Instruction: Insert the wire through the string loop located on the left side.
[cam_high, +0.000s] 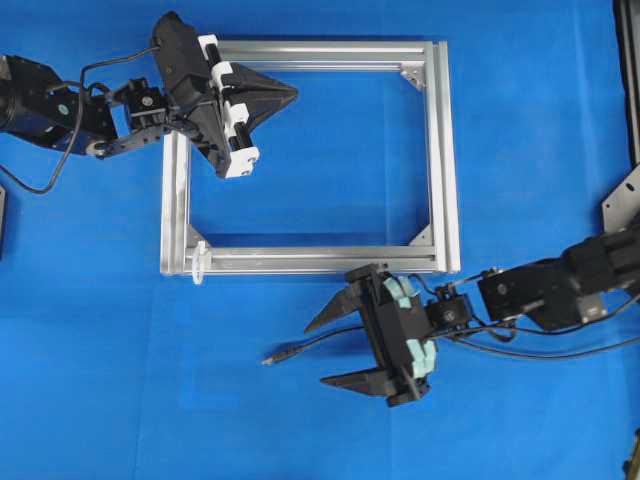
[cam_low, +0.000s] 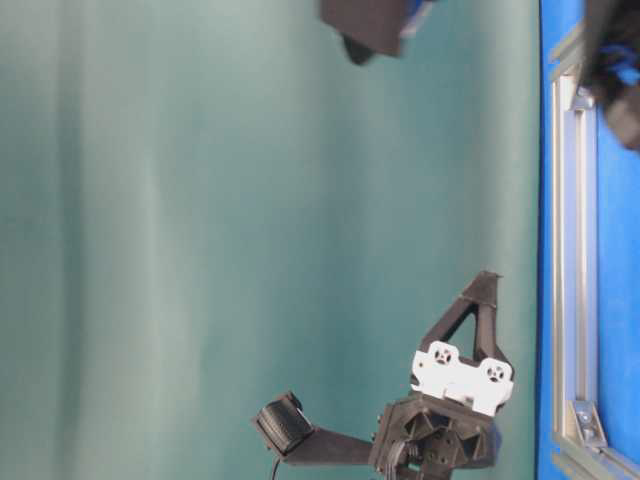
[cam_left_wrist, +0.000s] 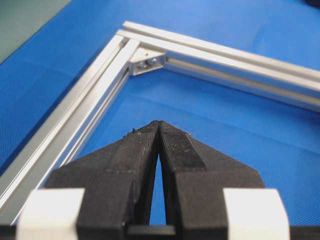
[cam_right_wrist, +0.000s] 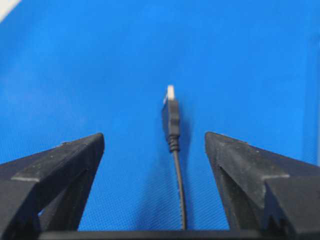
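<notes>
Light: even and bright, soft shadows being cast | Glare: frame (cam_high: 440, 150) being mildly washed out | Blur: wire (cam_right_wrist: 172, 120) tip being rendered soft, table-level view being turned sideways

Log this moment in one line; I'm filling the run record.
left gripper: shut, over frame | right gripper: open, straddling wire | loop: not threaded

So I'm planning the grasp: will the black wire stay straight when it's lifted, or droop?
The wire is thin and lies in a gentle curve on the mat, so it will likely droop. Its plug end looks rigid, so that short tip probably stays straight. The right gripper stands open around the wire.
</notes>
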